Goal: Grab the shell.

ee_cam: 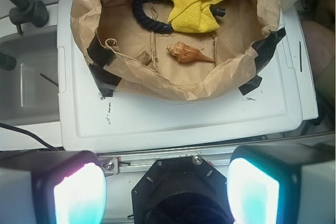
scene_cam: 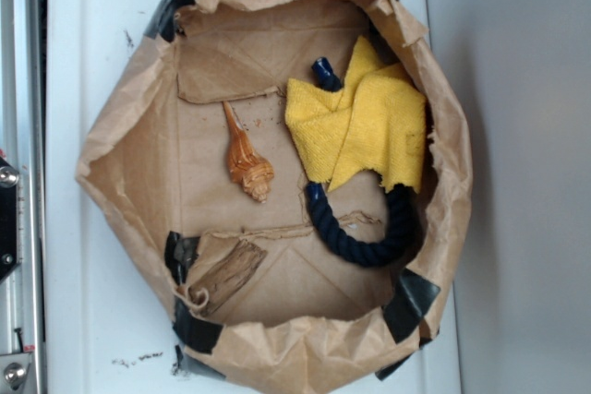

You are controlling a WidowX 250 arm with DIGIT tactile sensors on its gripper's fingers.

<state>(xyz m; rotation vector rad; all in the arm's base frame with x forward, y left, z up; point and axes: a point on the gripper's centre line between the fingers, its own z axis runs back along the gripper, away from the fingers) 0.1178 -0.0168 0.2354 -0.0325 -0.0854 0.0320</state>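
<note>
Lying in the paper bag (scene_cam: 120, 149) — shell (scene_cam: 247, 165), yellow cloth (scene_cam: 365, 122), rope (scene_cam: 369, 237); jaws released.

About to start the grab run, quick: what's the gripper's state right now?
Gripper: open, holding nothing; fingers spread wide, well short of the shell in the paper bag.

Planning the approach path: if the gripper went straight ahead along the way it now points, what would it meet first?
Probably the white tray, short of the paper bag that holds the shell; depth is unclear.
</note>
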